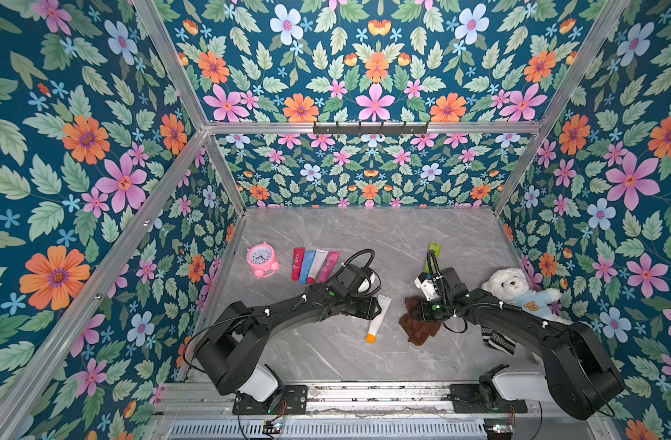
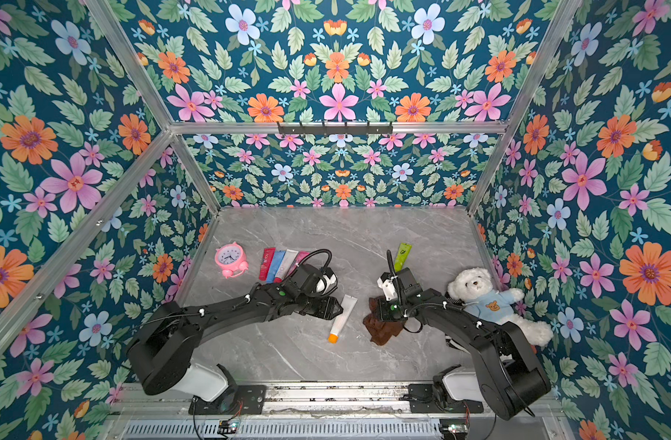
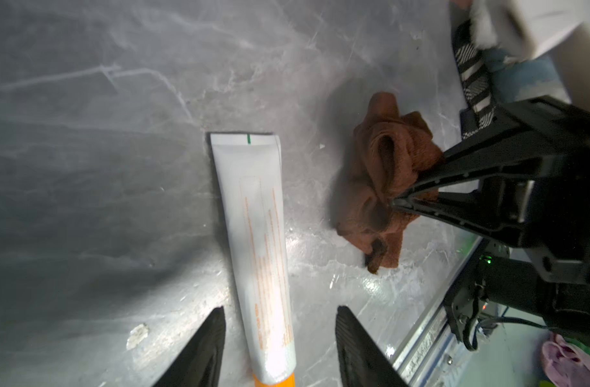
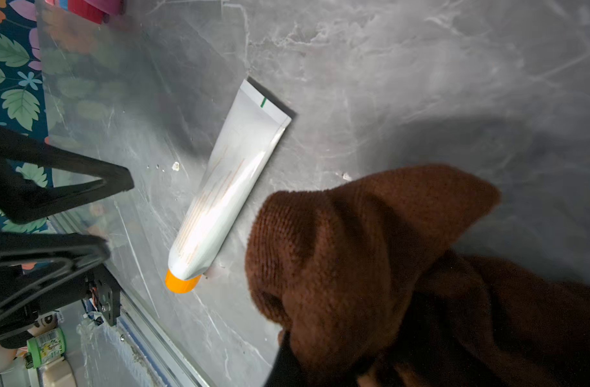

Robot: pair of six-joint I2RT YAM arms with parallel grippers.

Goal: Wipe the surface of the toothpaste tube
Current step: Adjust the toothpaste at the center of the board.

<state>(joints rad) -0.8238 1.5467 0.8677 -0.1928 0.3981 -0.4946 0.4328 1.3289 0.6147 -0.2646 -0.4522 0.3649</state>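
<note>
Left gripper (image 3: 280,311) sits parted and empty just above tube (image 1: 379,316), touching nothing, likely closing to grasp it. Tube lies flat mid-table (image 1: 364,236), orange cap toward robot. Brown cloth (image 1: 417,327) hangs bunched near tube, not touching. Right gripper (image 3: 392,202) is clenched on cloth, presumably ready to wipe.

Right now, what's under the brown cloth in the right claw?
Only grey marble table shows around the brown cloth, pinched in the shut right claw. The toothpaste tube lies beside it, apart. The patch directly beneath the cloth is covered.
</note>
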